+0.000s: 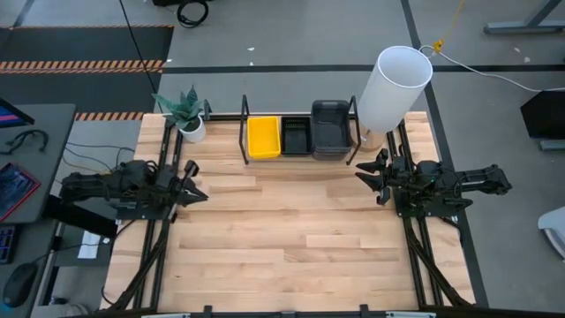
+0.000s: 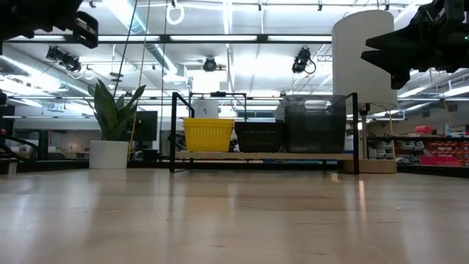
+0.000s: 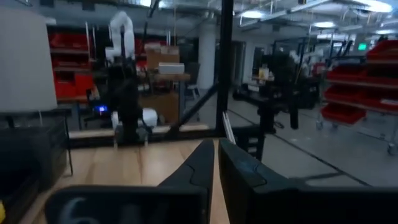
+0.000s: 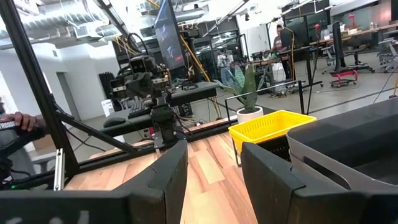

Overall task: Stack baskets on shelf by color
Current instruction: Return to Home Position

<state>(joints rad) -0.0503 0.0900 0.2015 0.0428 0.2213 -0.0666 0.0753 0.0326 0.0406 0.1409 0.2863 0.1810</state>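
overhead, the shelf (image 1: pixel 300 160) stands at the far edge of the table (image 1: pixel 282 247), with all the baskets on it in three lots side by side. the yellow baskets (image 1: pixel 263 137) are on the left, the black baskets (image 1: pixel 295 135) in the middle and the dark-grey baskets (image 1: pixel 329 128) on the right. how many are nested in each lot cannot be told. a potted plant (image 1: pixel 188 119) stands just left of the shelf and a tall white cylinder (image 1: pixel 395 87) just right of it. the left pincer (image 1: pixel 196 185) hangs over the table's left side and the right pincer (image 1: pixel 371 177) over its right side. both are apart from the shelf, with their tips turned toward the middle.

from table height, the shelf's board shows edge-on between its black wire uprights. the three lots stand in a row on it, the dark-grey tallest. both arms sit high in the upper corners, well above the table.

past the left wrist, the left pincer's fingers lie together with only a thin slit between them, and nothing is held.

past the right wrist, the right pincer's fingers stand well apart and the gap is empty. beyond them are the dark-grey baskets, then the yellow ones, then the plant, with the left arm farther off.
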